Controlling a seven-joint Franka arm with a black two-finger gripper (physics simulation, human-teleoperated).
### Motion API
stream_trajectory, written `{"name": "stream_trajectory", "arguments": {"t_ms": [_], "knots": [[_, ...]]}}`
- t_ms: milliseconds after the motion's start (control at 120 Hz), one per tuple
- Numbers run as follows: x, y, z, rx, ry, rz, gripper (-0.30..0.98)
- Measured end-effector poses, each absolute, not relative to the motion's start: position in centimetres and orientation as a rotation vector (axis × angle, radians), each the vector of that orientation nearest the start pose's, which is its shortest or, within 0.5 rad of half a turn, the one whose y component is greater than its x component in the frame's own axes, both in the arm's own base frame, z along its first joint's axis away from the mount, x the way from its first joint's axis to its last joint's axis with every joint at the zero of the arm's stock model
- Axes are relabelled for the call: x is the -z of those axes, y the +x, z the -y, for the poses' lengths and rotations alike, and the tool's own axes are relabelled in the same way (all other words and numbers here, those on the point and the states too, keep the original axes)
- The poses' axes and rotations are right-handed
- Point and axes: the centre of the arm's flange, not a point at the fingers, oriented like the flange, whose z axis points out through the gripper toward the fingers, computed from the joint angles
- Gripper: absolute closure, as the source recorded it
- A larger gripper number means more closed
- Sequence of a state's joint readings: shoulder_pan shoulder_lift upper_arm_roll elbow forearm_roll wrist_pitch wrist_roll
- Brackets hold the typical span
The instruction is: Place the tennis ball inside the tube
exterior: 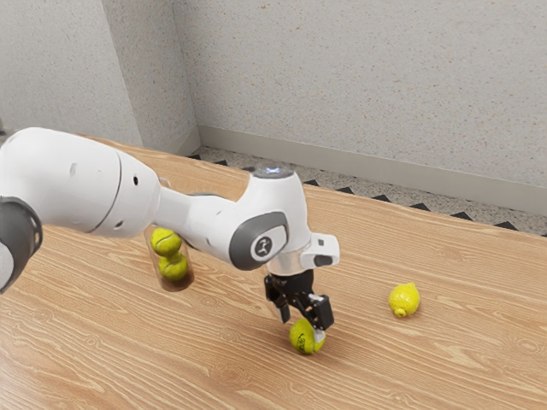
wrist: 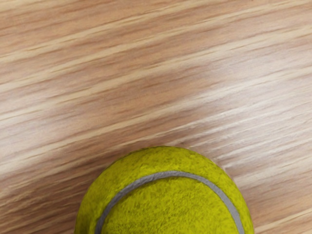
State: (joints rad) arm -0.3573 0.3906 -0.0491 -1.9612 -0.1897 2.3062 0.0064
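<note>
My gripper (exterior: 303, 326) is low over the table in the exterior view, its fingers standing apart around the upper part of the tennis ball (exterior: 301, 340). One finger overlaps the ball on the exterior view's right; the other is by its upper left. The fingers look open. At the wrist view's lower edge, the tennis ball (wrist: 168, 202) lies under my hand, its grey seam curving across it. A clear tube (exterior: 179, 285) stands behind the arm in the exterior view, with two yellow-green balls stacked inside. My forearm hides part of the tube's top.
A yellow lemon (exterior: 404, 300) lies on the wooden table (exterior: 461, 342), toward the exterior view's right of my gripper. Beyond the table's far edge are a speckled floor strip and a pale wall.
</note>
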Motion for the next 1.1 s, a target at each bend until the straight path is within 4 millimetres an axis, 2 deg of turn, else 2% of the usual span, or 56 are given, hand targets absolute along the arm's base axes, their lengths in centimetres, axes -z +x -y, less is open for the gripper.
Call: {"name": "stream_trajectory", "arguments": {"t_ms": [292, 442, 483, 583, 750, 833, 967, 1033, 1100], "knots": [[-24.6, 56.4, 24.5, -0.127, -3.270, -0.403, 0.00], [-24.2, 56.5, 24.6, -0.123, -3.275, -0.387, 0.00], [-24.1, 56.5, 24.6, -0.122, -3.276, -0.384, 0.04], [-24.1, 56.4, 24.8, -0.119, -3.277, -0.382, 0.24], [-24.4, 56.4, 24.9, -0.112, -3.272, -0.382, 0.27], [-26.0, 56.3, 24.9, -0.092, -3.275, -0.384, 0.29], [-31.0, 55.7, 24.2, -0.083, -3.281, -0.379, 0.32], [-33.8, 55.4, 22.8, -0.090, -3.283, -0.351, 0.32], [-35.7, 55.4, 20.4, -0.124, -3.283, -0.294, 0.33]]}}
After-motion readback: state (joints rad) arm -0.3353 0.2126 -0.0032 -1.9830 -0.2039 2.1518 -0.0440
